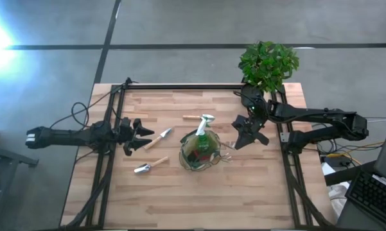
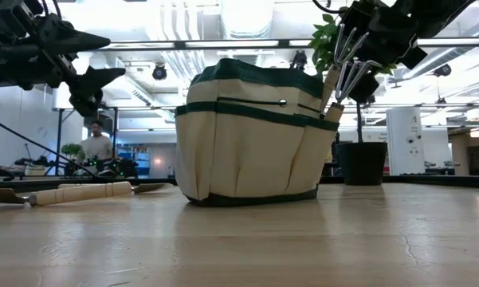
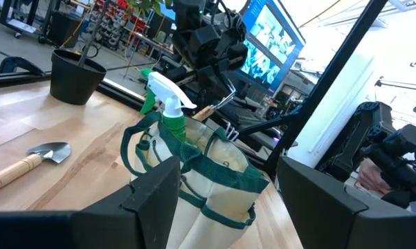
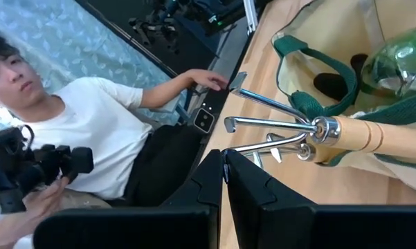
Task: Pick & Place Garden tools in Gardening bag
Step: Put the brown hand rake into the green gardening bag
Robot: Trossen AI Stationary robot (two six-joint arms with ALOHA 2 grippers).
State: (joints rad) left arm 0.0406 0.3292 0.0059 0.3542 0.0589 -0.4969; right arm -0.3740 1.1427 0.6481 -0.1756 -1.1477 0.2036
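Observation:
The gardening bag (image 1: pixel 199 154) (image 2: pixel 247 135) stands upright at mid-table, cream with green trim, a green spray bottle (image 3: pixel 167 104) inside it. A wooden-handled fork (image 4: pixel 346 133) sticks handle-down in a side pocket on the bag's right, prongs (image 2: pixel 347 56) up. My right gripper (image 1: pixel 239 142) (image 4: pixel 225 173) is shut just right of the bag, at the prongs. My left gripper (image 1: pixel 140 138) (image 3: pixel 225 207) hangs open left of the bag, facing it, with nothing between its fingers. Two trowels (image 1: pixel 157 140) (image 1: pixel 151 167) and a wooden-handled tool (image 1: pixel 191 117) lie flat on the table. My right gripper's shut fingertips stand at the tip of the fork's lowest prong (image 4: pixel 230 149), coming from the table's right and slanting slightly down. I cannot tell whether they touch it. The fork leans in the bag's pocket.
A potted green plant (image 1: pixel 268 64) in a black pot (image 3: pixel 76 72) stands at the far right corner. A person (image 4: pixel 76 117) sits beyond the table's edge, one hand on the frame. Bare wood lies along the near side.

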